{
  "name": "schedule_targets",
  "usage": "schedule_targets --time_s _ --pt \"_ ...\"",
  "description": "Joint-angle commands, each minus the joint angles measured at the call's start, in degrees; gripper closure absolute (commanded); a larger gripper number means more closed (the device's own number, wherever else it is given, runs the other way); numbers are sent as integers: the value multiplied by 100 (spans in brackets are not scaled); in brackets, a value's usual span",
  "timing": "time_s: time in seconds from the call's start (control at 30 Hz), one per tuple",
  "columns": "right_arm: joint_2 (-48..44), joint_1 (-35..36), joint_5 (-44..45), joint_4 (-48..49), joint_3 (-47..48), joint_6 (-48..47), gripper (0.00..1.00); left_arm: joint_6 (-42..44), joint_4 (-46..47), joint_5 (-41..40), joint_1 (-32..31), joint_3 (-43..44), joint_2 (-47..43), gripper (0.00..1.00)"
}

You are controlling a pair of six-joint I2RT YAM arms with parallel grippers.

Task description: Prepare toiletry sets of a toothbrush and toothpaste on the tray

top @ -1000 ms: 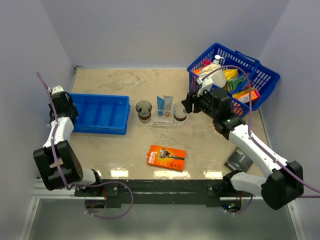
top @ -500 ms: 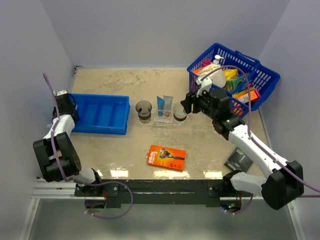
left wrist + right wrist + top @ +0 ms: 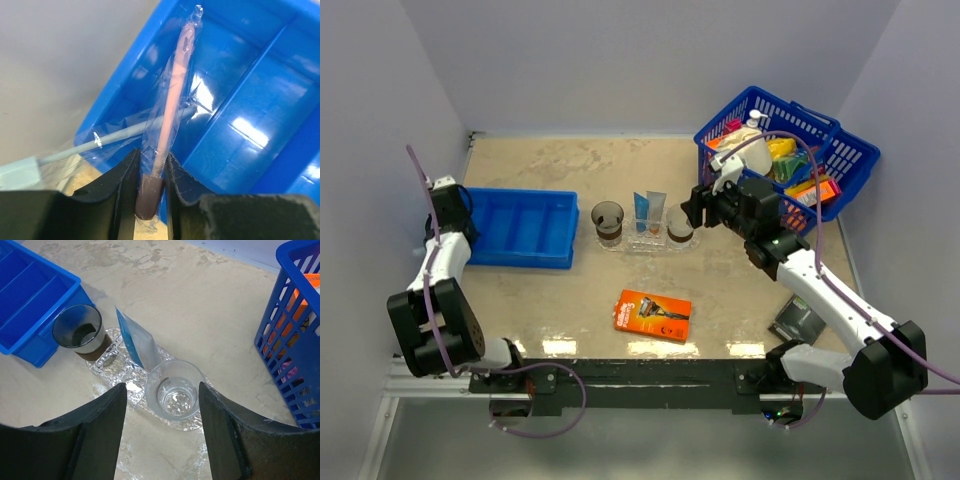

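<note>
L arm has nudged toward the bin's far-left corner vs 1 s ago, jaws narrowing. R arm hasn't budged.

Ref = tray (image 3: 650, 246).
- Wire basket (image 3: 725, 112): right of and behind tray.
- Blue bin (image 3: 520, 260): just left of tray.
- Razor pack (image 3: 654, 314): near side of tray, apart from it.
- R gripper (image 3: 161, 390): hovering over tray's right end, jaws wide, nothing held.
- L gripper (image 3: 151, 159): well left of tray at bin's left end, jaws nearly together, both pressed on the wrapper at the toothbrush (image 3: 172, 95) head end. Looks gripped.
- On tray: dark cup (image 3: 608, 220) left end, clear cup (image 3: 175, 390) right end, toothpaste (image 3: 648, 210) upright between.

Handling, my guess: brush is light and stiff, but the film is slick and crinkly. End pinch will prob let it swing. Clamp the handle thru the film, not loose film.
</note>
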Motion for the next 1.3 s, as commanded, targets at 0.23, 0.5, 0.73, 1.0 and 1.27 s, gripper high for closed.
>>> schedule_targets --time_s 0.23,0.5,0.73,1.0,1.27 --pt "-145 19 127 -205 277 -113 37 -89 160 110 -14 341 -1269 84" --pt "-339 203 -163 -495 575 -130 38 -37 -578 592 -778 868 -1578 84" --pt "-49 1389 241 -689 1304 -588 38 -388 -1289 2543 -929 1027 -1718 84" --pt "452 2821 909 -680 1885 -1325 38 -222 -1949 3986 -1367 1185 -1868 85" --pt "1049 3578 1436 -715 2333 -2196 37 148 -2644 5039 -2096 1607 -1859 83"
